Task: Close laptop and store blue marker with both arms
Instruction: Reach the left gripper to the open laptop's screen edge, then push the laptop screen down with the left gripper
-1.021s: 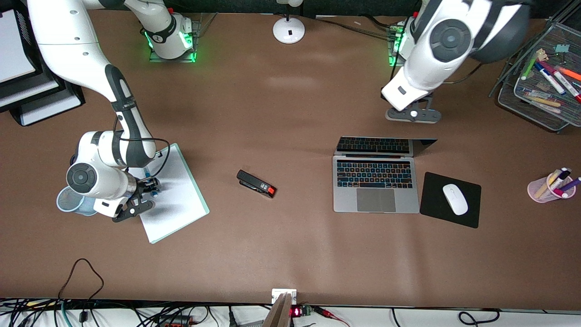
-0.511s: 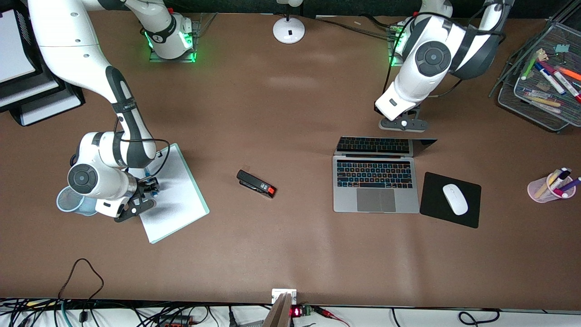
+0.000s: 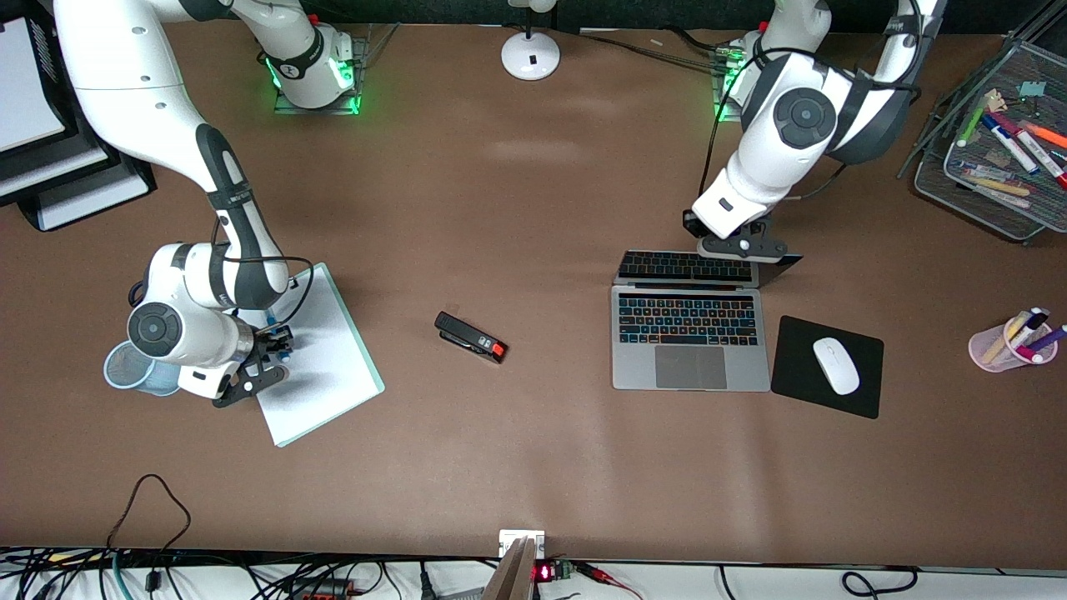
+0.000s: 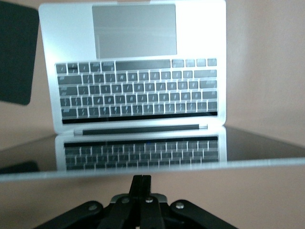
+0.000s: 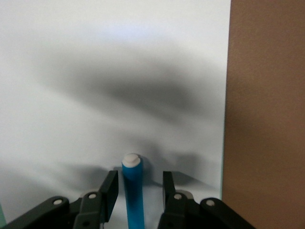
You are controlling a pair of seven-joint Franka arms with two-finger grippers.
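Observation:
The laptop (image 3: 690,367) stands open on the table, its lid (image 3: 708,267) tilted back; the left wrist view shows its keyboard (image 4: 138,90) and the lid's top edge (image 4: 152,164). My left gripper (image 3: 740,247) is shut and empty, right at the outer side of the lid's top edge; its closed fingertips (image 4: 141,182) sit just short of that edge. The blue marker (image 5: 132,191) lies on a white notepad (image 3: 321,358). My right gripper (image 3: 268,343) is down over it, open, with a finger (image 5: 109,191) on each side of the marker and a gap to it.
A blue mesh cup (image 3: 133,369) stands beside the right gripper. A black stapler (image 3: 471,337) lies mid-table. A black mouse pad (image 3: 859,392) with a white mouse (image 3: 835,365) is beside the laptop. A pink cup (image 3: 992,346) of markers and a mesh tray (image 3: 984,200) are at the left arm's end.
The left arm has swung down and brought its shut gripper to the laptop lid's top edge. The right gripper has barely moved over the marker.

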